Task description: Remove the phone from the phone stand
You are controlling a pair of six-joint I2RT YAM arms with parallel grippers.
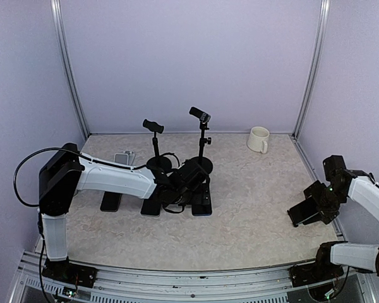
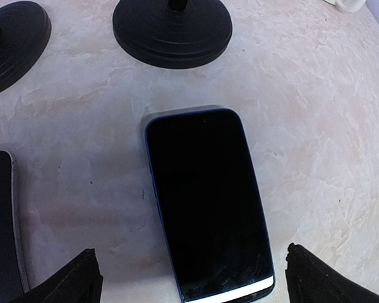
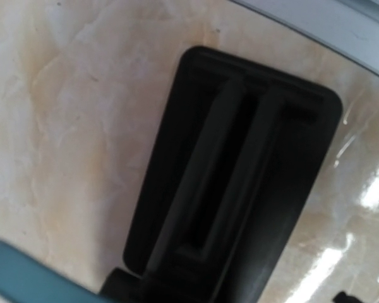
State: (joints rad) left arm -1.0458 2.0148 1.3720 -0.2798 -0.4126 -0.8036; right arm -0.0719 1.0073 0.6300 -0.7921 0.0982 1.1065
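Observation:
A dark phone lies flat, screen up, on the marbled table; in the top view it is in front of the right phone stand. That stand's clamp and the left stand's clamp are both empty. My left gripper hovers low over the phone's near end, open, with its fingers either side of the phone and apart from it. It also shows in the top view. My right gripper is moving at far right, its fingers wide open and empty.
Two more dark phones lie left of the first; one shows at the left wrist view's edge. A grey device lies behind them. The stand bases are just beyond the phone. A white mug stands at the back right.

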